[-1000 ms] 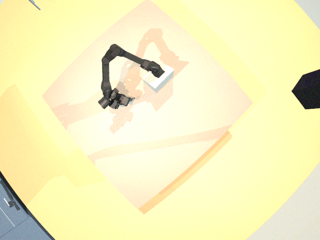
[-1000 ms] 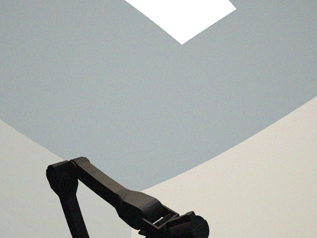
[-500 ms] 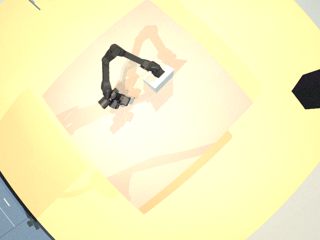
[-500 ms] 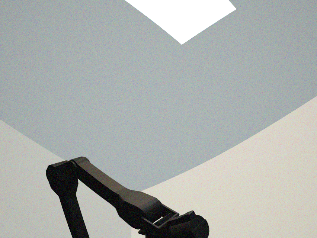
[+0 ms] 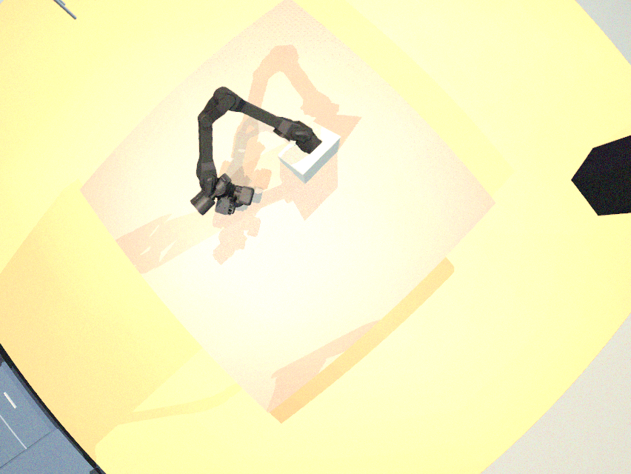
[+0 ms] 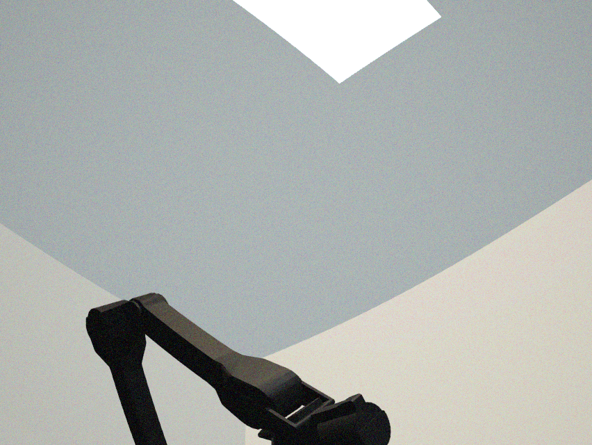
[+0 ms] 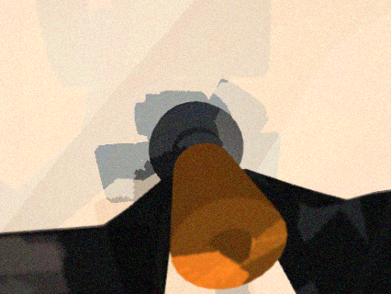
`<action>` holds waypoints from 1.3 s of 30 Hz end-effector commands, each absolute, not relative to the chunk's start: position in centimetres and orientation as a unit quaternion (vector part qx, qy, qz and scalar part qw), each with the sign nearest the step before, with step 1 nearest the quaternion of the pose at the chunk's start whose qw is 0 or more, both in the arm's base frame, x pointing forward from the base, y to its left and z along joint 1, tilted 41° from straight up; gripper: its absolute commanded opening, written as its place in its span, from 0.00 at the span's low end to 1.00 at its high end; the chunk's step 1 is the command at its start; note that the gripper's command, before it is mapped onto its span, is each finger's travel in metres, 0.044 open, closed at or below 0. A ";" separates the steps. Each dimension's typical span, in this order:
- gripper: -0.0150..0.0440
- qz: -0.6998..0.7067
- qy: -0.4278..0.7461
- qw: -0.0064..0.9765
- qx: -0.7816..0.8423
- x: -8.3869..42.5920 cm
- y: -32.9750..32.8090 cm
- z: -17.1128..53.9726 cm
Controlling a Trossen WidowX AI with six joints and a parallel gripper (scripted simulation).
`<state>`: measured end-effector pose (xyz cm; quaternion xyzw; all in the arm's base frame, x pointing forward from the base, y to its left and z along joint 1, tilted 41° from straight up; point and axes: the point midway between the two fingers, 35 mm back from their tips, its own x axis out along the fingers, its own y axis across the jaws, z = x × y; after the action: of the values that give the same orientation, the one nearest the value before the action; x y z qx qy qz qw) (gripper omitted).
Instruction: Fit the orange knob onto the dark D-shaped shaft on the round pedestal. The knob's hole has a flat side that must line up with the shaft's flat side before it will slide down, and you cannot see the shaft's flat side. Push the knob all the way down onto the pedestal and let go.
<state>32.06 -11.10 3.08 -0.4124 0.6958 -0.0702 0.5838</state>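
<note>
Fingers: they are grasping the orange knob, one on each side.
Orange knob (image 7: pixel 206 184): it is sitting between the fingers, its far end overlapping the middle of the pedestal.
Round pedestal (image 7: pixel 162 133): it is standing just beyond the fingers, on the tabletop (image 5: pixel 316 265) (image 7: pixel 321 92); the shaft is not showing.
Good handling: probably now centring, pressing lightly, turning slowly until the flats are agreeing, then pushing straight down.

A blue-grey ceiling (image 6: pixel 191 167) with a bright white panel (image 6: pixel 340 33) meets pale walls (image 6: pixel 454 335) (image 6: pixel 42 325); the overhead view shows yellow flooring (image 5: pixel 509 285), perhaps a large rug, around a pinkish square surface (image 5: pixel 387 244).
</note>
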 end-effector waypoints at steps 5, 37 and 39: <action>0.25 -0.065 0.696 0.581 -0.417 32.1 -11.2 3.0; 0.25 0.008 0.699 0.534 -0.476 32.1 -11.2 2.9; 0.25 0.008 0.699 0.534 -0.476 32.1 -11.2 3.0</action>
<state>32.07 -11.15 3.00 -0.4732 0.6993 0.0054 0.5357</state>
